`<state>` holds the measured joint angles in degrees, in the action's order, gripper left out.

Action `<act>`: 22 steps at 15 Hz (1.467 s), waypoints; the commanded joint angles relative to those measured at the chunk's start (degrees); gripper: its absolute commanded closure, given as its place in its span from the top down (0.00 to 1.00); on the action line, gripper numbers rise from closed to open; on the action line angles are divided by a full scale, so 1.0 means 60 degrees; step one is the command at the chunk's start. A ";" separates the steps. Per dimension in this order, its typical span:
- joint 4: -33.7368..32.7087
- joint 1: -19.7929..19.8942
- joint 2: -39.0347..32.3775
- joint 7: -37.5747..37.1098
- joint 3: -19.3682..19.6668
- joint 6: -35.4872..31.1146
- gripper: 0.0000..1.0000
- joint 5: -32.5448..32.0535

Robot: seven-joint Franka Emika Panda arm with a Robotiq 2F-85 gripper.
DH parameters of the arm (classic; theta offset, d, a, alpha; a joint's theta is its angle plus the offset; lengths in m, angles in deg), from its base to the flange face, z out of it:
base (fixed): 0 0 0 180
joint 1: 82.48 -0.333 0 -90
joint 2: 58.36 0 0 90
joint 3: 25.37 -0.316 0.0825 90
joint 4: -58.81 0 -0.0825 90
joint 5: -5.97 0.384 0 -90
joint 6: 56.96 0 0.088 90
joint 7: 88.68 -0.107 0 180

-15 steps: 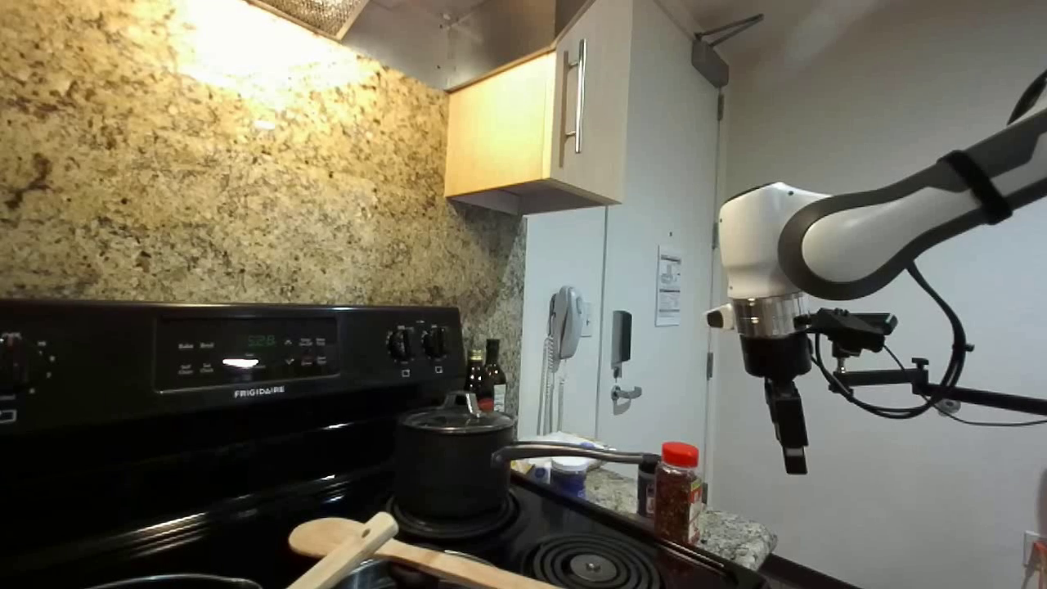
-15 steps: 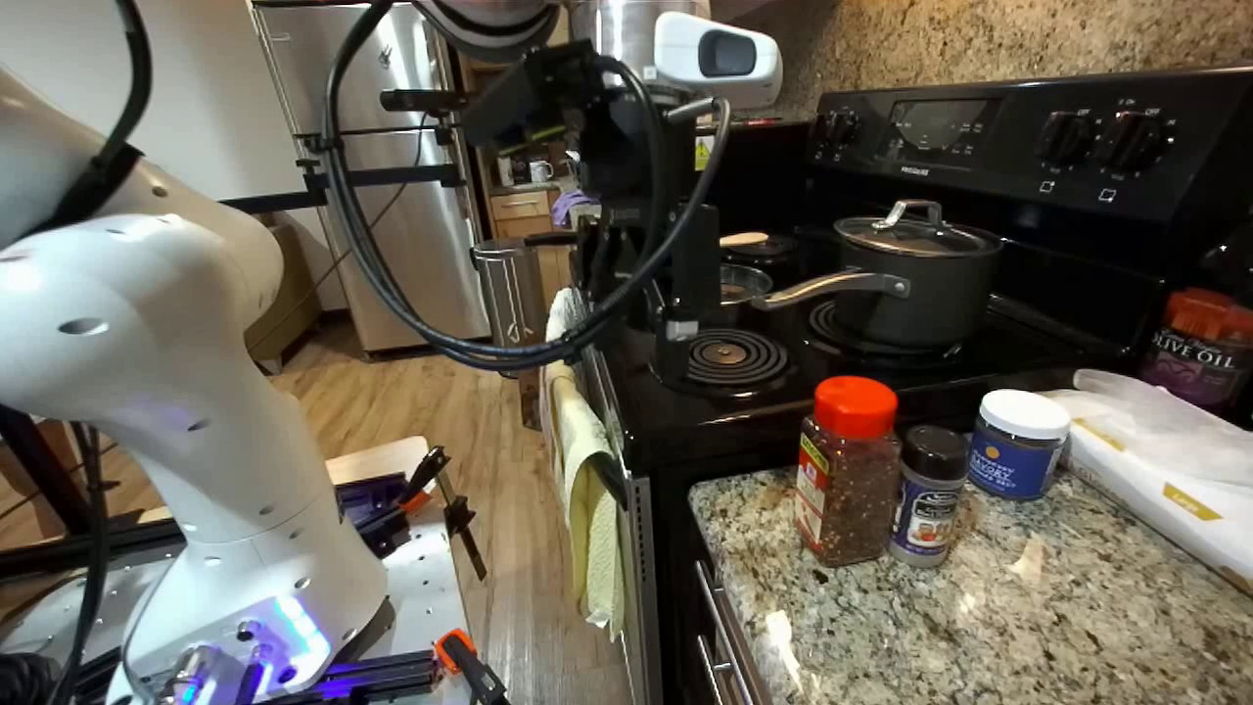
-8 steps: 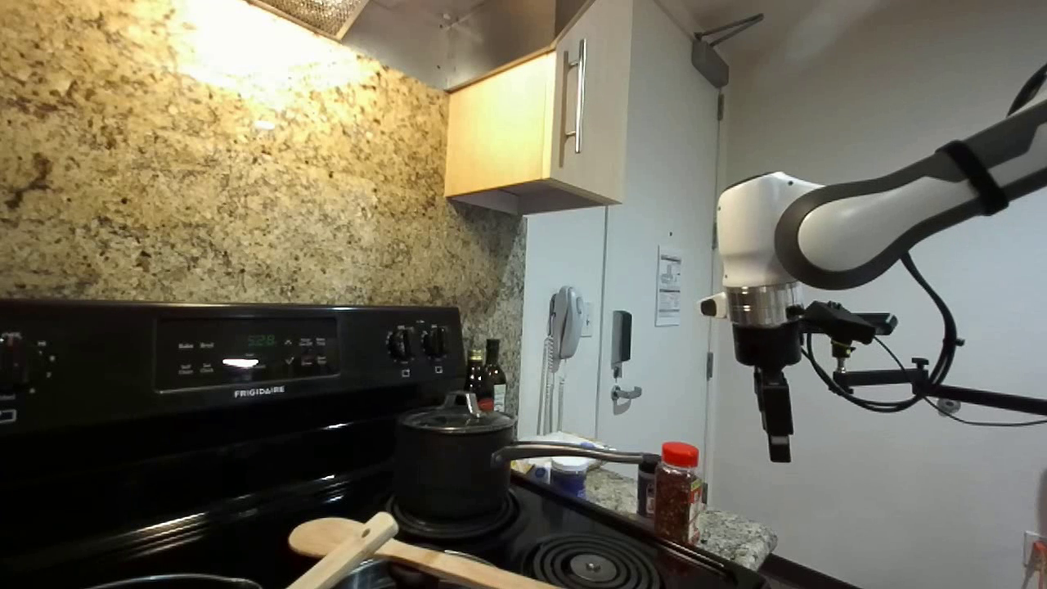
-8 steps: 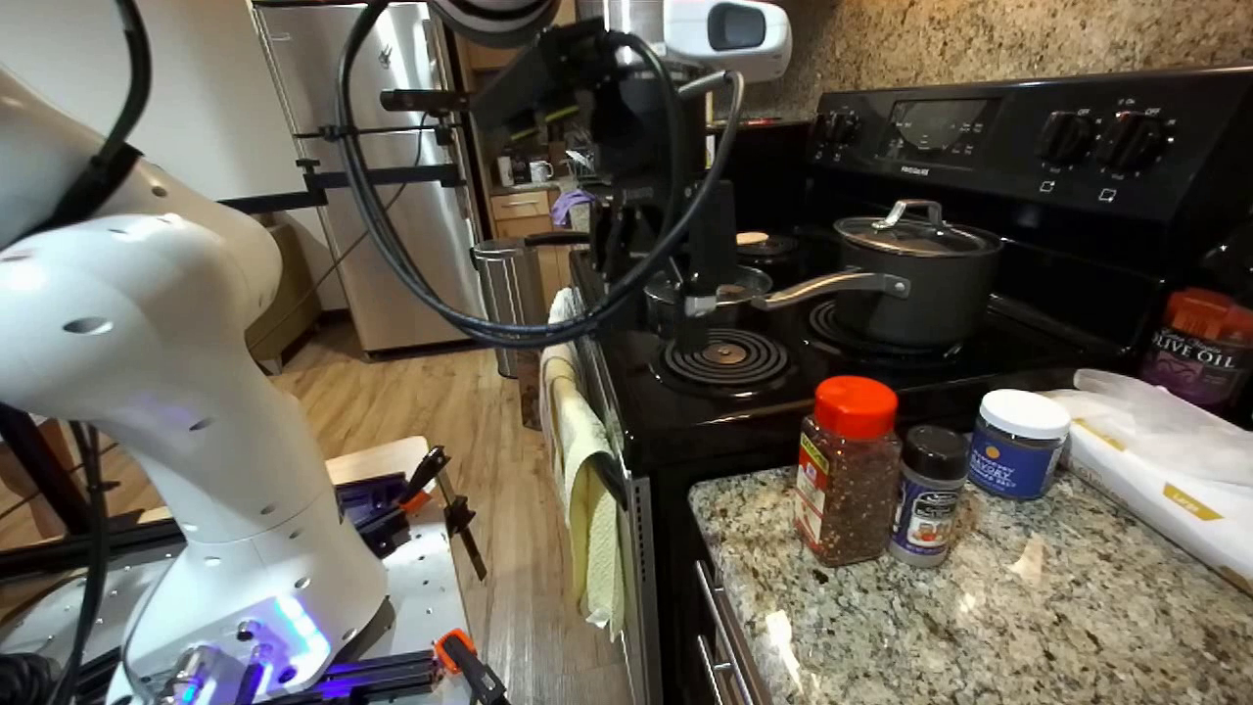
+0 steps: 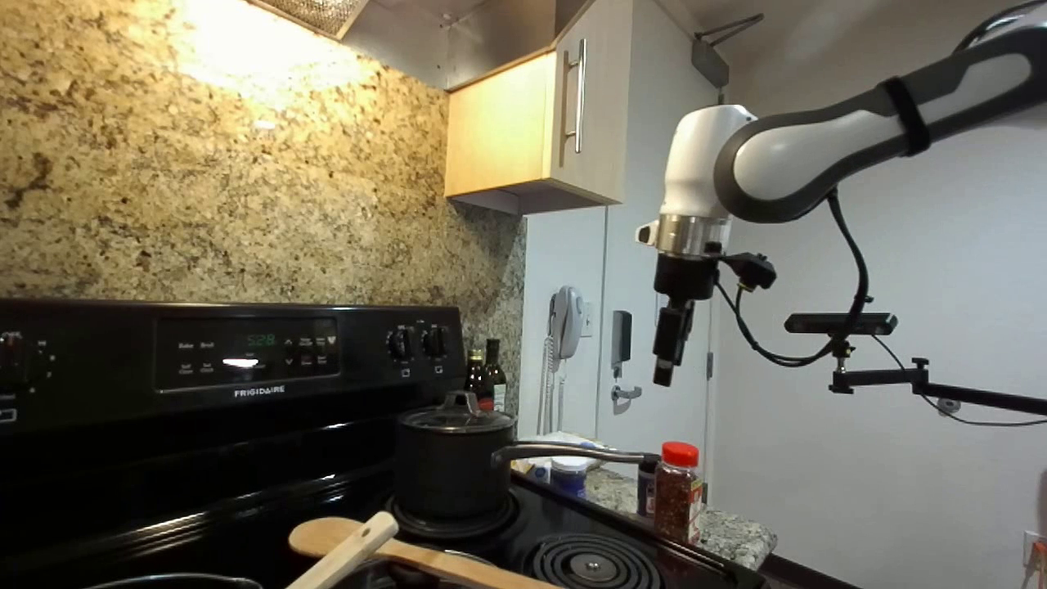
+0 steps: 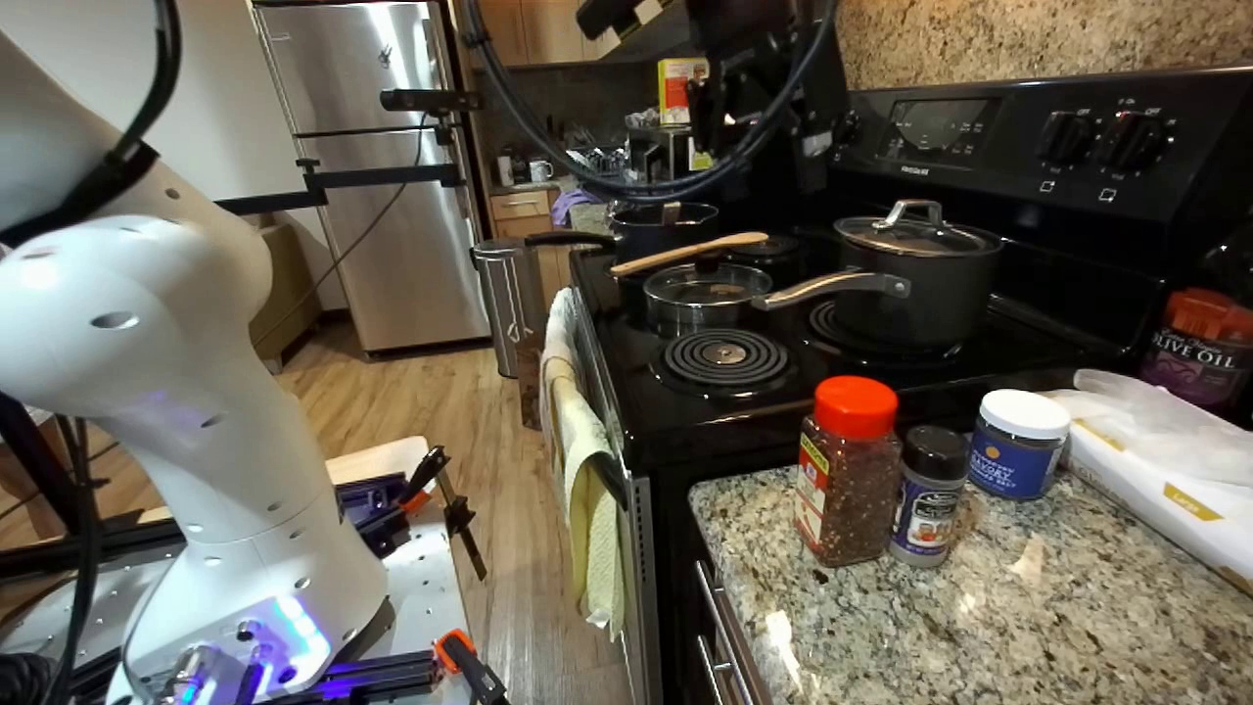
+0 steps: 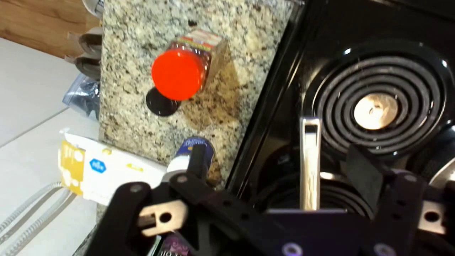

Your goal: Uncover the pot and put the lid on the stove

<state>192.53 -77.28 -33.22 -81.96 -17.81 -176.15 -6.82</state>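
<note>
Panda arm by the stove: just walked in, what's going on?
The robot arm has its pincer open and raised in the air, apart from the cookware, with nothing in it. The lid is on the pot, which sits on a rear burner of the stove. The job is to uncover the pot and put the lid on the stove; neither step is done yet. No person shows in any view.

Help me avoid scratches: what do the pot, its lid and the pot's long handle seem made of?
Pot: probably metal with a matte dark coating, given its dull grey sides. Lid: likely glass, since it looks glossy and see-through. Long handle: likely polished metal, judging by its silvery highlights.
</note>
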 commanded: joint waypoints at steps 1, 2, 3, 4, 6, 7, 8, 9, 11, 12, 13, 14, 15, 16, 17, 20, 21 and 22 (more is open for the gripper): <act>-0.1628 -0.0049 -0.1780 -0.1164 -0.0412 -0.0676 1.00 0.0358; -0.2012 -0.0054 -0.2171 -0.1528 -0.0534 -0.0845 1.00 0.0387; -0.2489 -0.0084 -0.2621 -0.1834 -0.0631 -0.0950 1.00 0.0500; -0.2922 -0.0125 -0.3018 -0.2109 -0.0740 -0.0988 1.00 0.0558; -0.3746 -0.0256 -0.3668 -0.2317 -0.0860 -0.1013 1.00 0.0727; -0.2846 -0.0181 -0.2931 -0.2053 -0.0769 -0.0972 1.00 0.0438; -0.3115 -0.0232 -0.3186 -0.2090 -0.0801 -0.0969 1.00 0.0450; -0.3128 -0.0246 -0.3256 -0.2090 -0.0800 -0.0969 1.00 0.0450; -0.3068 -0.0229 -0.3191 -0.2089 -0.0758 -0.0969 1.00 0.0451; -0.3062 -0.0225 -0.3167 -0.2088 -0.0746 -0.0968 1.00 0.0451; -0.3057 -0.0224 -0.3151 -0.2088 -0.0744 -0.0968 1.00 0.0452; -0.3056 -0.0223 -0.3142 -0.2088 -0.0744 -0.0968 1.00 0.0452; -0.3253 -0.0274 -0.3282 -0.2135 -0.0775 -0.0679 1.00 0.0663; -0.3514 -0.0347 -0.3414 -0.2258 -0.0855 -0.0377 1.00 0.0730; -0.3810 -0.0410 -0.3568 -0.2403 -0.0934 0.0046 1.00 0.0774; -0.4747 -0.0642 -0.4091 -0.2994 -0.1198 0.0564 1.00 0.0886; -0.5074 -0.0733 -0.4276 -0.3212 -0.1268 0.0701 1.00 0.0920; -0.5438 -0.0814 -0.4502 -0.3564 -0.1342 0.0864 1.00 0.0856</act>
<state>167.05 -81.17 -55.74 -98.89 -24.70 -174.74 -2.68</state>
